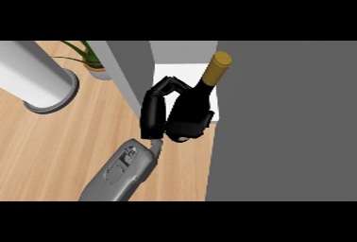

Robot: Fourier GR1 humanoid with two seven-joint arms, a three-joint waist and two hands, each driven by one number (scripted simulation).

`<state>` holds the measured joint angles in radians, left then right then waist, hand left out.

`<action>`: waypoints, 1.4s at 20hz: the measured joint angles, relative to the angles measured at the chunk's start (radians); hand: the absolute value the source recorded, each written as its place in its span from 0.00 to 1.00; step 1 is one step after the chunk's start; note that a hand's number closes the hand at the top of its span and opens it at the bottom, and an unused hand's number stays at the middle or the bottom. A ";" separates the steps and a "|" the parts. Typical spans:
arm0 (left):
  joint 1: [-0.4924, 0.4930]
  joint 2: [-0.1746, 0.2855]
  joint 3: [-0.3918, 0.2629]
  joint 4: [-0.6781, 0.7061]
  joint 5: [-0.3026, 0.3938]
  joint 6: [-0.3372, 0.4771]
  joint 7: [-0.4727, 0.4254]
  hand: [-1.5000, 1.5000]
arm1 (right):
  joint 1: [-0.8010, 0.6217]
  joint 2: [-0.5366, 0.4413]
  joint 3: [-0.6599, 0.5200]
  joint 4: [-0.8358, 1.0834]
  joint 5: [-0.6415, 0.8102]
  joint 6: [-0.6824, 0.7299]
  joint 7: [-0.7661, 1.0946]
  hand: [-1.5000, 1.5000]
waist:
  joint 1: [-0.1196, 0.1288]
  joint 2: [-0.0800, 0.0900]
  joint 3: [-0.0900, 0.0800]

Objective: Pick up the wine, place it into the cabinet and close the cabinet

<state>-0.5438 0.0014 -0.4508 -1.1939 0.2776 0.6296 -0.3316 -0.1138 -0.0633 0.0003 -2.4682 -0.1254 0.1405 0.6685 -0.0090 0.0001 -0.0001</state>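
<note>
Placing step: left hand [155, 111] wrapped round the wine bottle [199, 101], held at the cabinet [132, 71] opening near the tabletop's [63, 142] far edge. Next: push it inside, release, then shut the cabinet.

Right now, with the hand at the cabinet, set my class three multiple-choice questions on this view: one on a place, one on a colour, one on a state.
1. Where does the potted plant stand?
A. at the view's upper left
B. at the lower right
C. at the middle of the lower edge

2. What colour is the cap of the wine bottle?
A. red
B. gold
C. white

3. How is the hand?
A. open, fingers straight, holding nothing
B. curled into a fist, holding nothing
C. curled round the wine bottle

Answers:
1 A: the plant stands on the wooden counter, left of the grey wall of the cabinet.
2 B: the top of the neck is plainly gold.
3 C: the black fingers wrap the dark bottle.
</note>
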 measured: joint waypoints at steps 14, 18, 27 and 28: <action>-0.115 0.000 0.104 0.222 0.117 -0.063 -0.116 1.00 | 0.043 0.015 0.026 -0.006 0.005 0.003 -0.033 0.00 | -0.006 0.001 0.000; -0.164 0.000 0.151 0.296 0.129 -0.113 -0.113 1.00 | 0.045 0.017 0.032 -0.005 0.006 0.004 -0.039 0.00 | -0.006 0.001 0.000; -0.297 0.002 0.208 0.492 0.160 -0.145 -0.144 1.00 | 0.034 0.024 0.033 0.001 0.003 0.000 -0.030 0.00 | -0.012 0.002 0.000; -0.305 0.002 0.210 0.504 0.163 -0.143 -0.146 1.00 | 0.050 0.020 0.025 0.000 0.001 0.011 -0.043 0.00 | -0.012 0.002 -0.001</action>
<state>-0.8489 0.0032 -0.2409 -0.6900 0.4405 0.4864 -0.4781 -0.0636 -0.0428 0.0258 -2.4678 -0.1239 0.1518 0.6257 -0.0212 0.0020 -0.0006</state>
